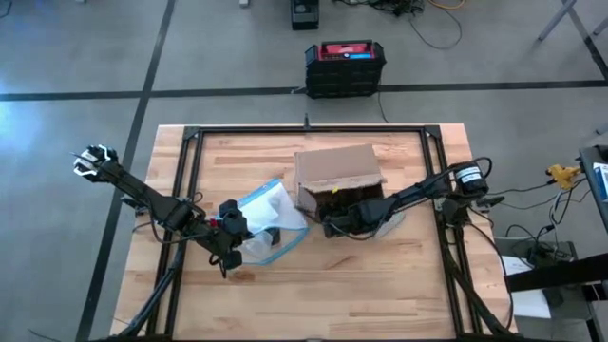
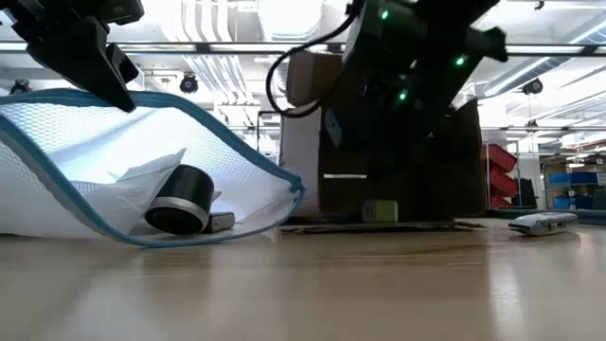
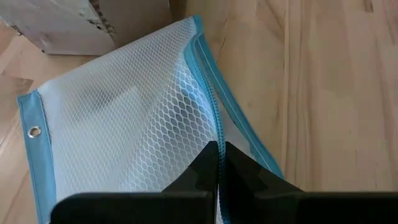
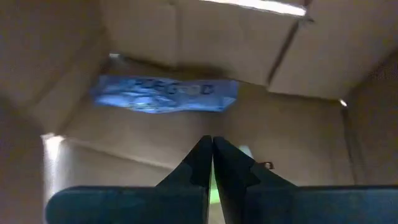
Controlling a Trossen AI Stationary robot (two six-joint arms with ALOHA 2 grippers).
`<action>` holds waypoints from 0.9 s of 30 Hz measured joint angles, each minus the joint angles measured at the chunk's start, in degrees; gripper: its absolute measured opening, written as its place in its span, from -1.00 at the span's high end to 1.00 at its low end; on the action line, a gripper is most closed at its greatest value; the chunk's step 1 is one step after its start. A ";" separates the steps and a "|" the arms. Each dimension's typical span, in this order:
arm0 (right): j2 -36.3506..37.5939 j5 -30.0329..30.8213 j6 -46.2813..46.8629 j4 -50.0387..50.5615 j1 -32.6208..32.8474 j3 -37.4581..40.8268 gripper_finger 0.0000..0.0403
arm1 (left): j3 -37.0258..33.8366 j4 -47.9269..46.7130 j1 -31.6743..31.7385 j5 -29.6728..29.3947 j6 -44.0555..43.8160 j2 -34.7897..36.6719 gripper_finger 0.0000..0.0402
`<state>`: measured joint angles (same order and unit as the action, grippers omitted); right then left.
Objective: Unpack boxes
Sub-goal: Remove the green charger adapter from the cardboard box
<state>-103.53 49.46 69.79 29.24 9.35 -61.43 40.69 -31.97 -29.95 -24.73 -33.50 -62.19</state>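
A brown cardboard box (image 1: 334, 171) lies on the table's middle, its open side toward the near edge. My right gripper (image 1: 330, 228) is shut at that opening; its wrist view (image 4: 211, 146) looks into the box, where a blue packet (image 4: 165, 94) lies. A small green thing (image 2: 380, 210) sits on the flap at the mouth. Left of the box, my left gripper (image 1: 242, 226) is shut on a clear mesh pouch with a blue edge (image 1: 274, 220). The pouch holds a black cylinder (image 2: 180, 201) and white paper. My left gripper pinches the pouch's zipper edge (image 3: 213, 121) between its two fingers, slanting down from the table's left side. That edge is held up off the table, while the pouch's bottom (image 2: 142, 235) rests on the wood and its mouth gapes toward the near edge.
A black frame (image 1: 304, 131) borders the tabletop. A pale flat item (image 2: 540, 224) lies on the table right of the box, under my right arm. A black-and-red case (image 1: 345, 66) stands on the floor beyond the far edge. Bare wood lies along the near edge.
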 joint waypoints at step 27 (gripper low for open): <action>3.40 -7.44 -10.21 -1.77 0.45 -1.03 1.00 | 0.00 -0.39 0.00 -0.33 0.28 -0.04 1.00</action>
<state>-100.12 42.02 59.58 27.47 9.81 -62.46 40.69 -32.36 -29.95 -25.06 -33.21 -62.24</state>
